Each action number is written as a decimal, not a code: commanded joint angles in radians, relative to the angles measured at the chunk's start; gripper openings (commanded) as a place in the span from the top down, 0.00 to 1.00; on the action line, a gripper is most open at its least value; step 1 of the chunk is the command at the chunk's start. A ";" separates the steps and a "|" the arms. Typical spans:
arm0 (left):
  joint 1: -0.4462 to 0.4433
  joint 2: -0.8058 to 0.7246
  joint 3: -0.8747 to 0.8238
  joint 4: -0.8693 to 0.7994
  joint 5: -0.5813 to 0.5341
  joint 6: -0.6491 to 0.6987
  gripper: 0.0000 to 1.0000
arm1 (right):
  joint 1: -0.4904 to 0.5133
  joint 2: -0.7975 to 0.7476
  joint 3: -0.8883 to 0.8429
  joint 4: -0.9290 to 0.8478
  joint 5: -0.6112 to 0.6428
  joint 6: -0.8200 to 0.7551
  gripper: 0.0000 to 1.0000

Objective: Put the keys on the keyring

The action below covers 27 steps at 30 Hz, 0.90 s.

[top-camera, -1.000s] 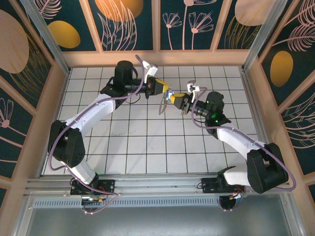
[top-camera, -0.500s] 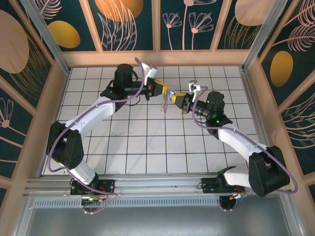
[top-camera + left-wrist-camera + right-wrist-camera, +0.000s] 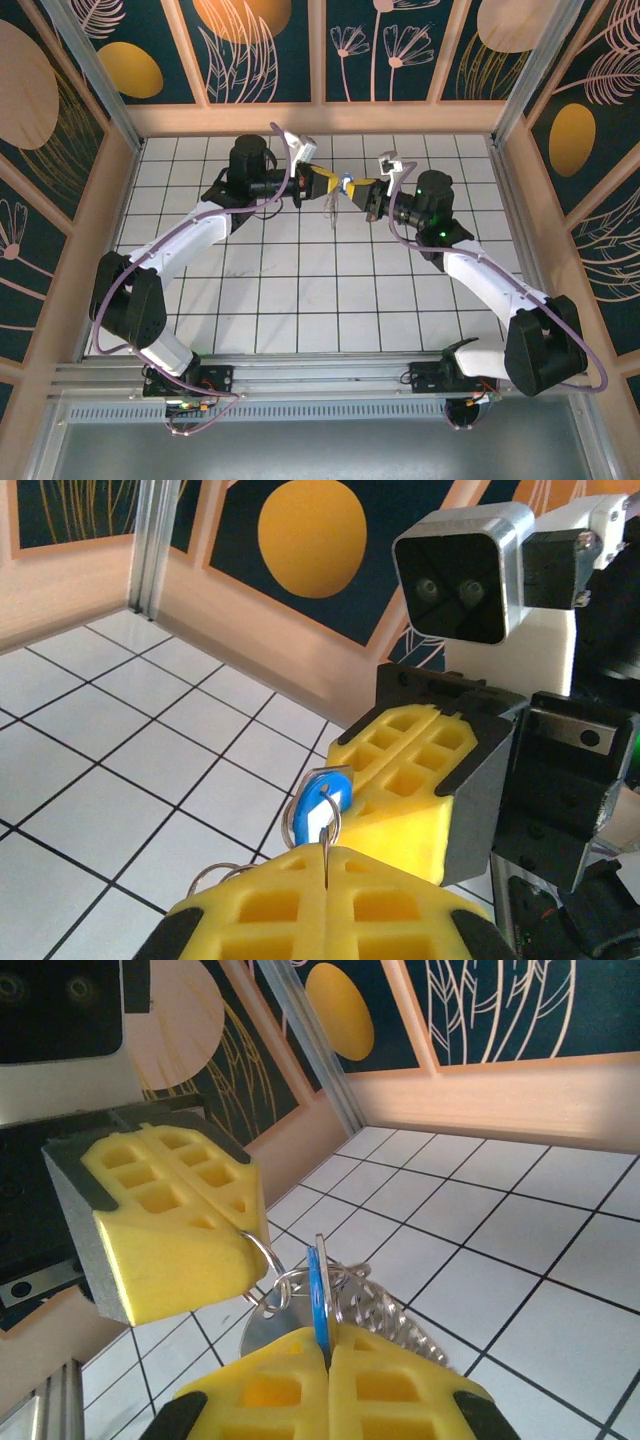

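Two pinches: left gripper (image 3: pixel 336 184) grips keyring (image 3: pixel 375 1315); right gripper (image 3: pixel 354 187), at its 3 o'clock, grips key (image 3: pixel 315 800); threading step; next, align precisely.

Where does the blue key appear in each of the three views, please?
Top view: key upper centre, where the yellow fingers meet.
Left wrist: key lower centre, just above the near fingers.
Right wrist: key lower centre, edge-on, pinched by the near fingers.
Shared landmark: those yellow fingers.

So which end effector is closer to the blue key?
Right. The right end effector pinches the blue key; the left end effector sits beside it, gripping the keyring.
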 commanded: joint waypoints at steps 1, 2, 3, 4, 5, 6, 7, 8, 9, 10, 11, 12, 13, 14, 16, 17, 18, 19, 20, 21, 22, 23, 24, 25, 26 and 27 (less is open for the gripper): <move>0.000 -0.032 -0.006 0.048 -0.004 0.005 1.00 | 0.002 -0.004 0.042 -0.043 0.033 -0.035 1.00; 0.000 -0.033 -0.006 0.050 -0.004 0.005 1.00 | 0.001 -0.005 0.044 -0.048 0.038 -0.038 1.00; 0.000 -0.031 -0.005 0.050 -0.003 0.005 1.00 | 0.001 -0.006 0.046 -0.053 0.045 -0.040 1.00; 0.000 -0.031 -0.005 0.050 -0.003 0.005 1.00 | 0.000 -0.009 0.046 -0.056 0.051 -0.042 1.00; 0.000 -0.031 -0.005 0.047 -0.003 0.005 1.00 | -0.001 -0.011 0.046 -0.059 0.056 -0.044 1.00; 0.000 -0.031 -0.004 0.048 -0.003 0.005 1.00 | -0.002 -0.013 0.045 -0.062 0.059 -0.044 1.00; 0.000 -0.033 -0.005 0.047 -0.002 0.006 1.00 | -0.005 -0.015 0.045 -0.062 0.063 -0.044 1.00; 0.000 -0.034 -0.003 0.047 -0.002 0.006 1.00 | -0.007 -0.018 0.043 -0.062 0.066 -0.043 1.00; 0.000 -0.034 -0.003 0.046 -0.003 0.007 1.00 | -0.010 -0.020 0.043 -0.062 0.066 -0.044 1.00; 0.000 -0.036 -0.003 0.045 -0.003 0.006 1.00 | -0.012 -0.020 0.043 -0.061 0.065 -0.043 1.00; 0.000 -0.036 -0.002 0.045 -0.002 0.007 1.00 | -0.011 -0.020 0.045 -0.062 0.063 -0.043 1.00; 0.000 -0.036 -0.002 0.045 -0.003 0.007 1.00 | -0.013 -0.017 0.047 -0.064 0.060 -0.043 1.00; 0.000 -0.036 -0.002 0.045 -0.003 0.005 1.00 | -0.011 -0.014 0.051 -0.065 0.056 -0.043 1.00; 0.000 -0.036 -0.002 0.045 -0.002 0.005 1.00 | -0.010 -0.009 0.054 -0.066 0.050 -0.041 1.00; 0.000 -0.034 0.000 0.045 -0.001 0.004 1.00 | -0.005 0.000 0.060 -0.066 0.041 -0.041 1.00; 0.000 -0.033 0.001 0.045 0.000 0.003 1.00 | 0.001 0.006 0.066 -0.066 0.037 -0.043 1.00; 0.000 -0.032 0.001 0.045 0.002 0.002 1.00 | 0.008 0.010 0.070 -0.068 0.038 -0.046 1.00; 0.000 -0.031 0.002 0.047 0.002 0.001 1.00 | 0.014 0.016 0.075 -0.070 0.039 -0.049 1.00; 0.000 -0.031 0.002 0.049 0.002 -0.001 1.00 | 0.018 0.021 0.080 -0.073 0.040 -0.050 1.00; 0.000 -0.030 0.002 0.050 0.003 -0.003 1.00 | 0.024 0.026 0.082 -0.073 0.041 -0.052 1.00; 0.000 -0.030 0.002 0.052 0.003 -0.004 1.00 | 0.028 0.030 0.085 -0.072 0.041 -0.053 1.00; 0.000 -0.028 0.002 0.053 0.003 -0.006 1.00 | 0.031 0.034 0.087 -0.072 0.043 -0.053 1.00; 0.000 -0.028 0.002 0.053 0.004 -0.007 1.00 | 0.032 0.038 0.088 -0.072 0.041 -0.055 1.00; 0.000 -0.028 0.002 0.055 0.003 -0.008 1.00 | 0.034 0.041 0.088 -0.071 0.041 -0.055 1.00; 0.000 -0.027 0.003 0.056 0.004 -0.009 1.00 | 0.034 0.044 0.089 -0.072 0.039 -0.055 1.00; 0.000 -0.027 0.003 0.056 0.003 -0.010 1.00 | 0.034 0.046 0.087 -0.071 0.038 -0.055 1.00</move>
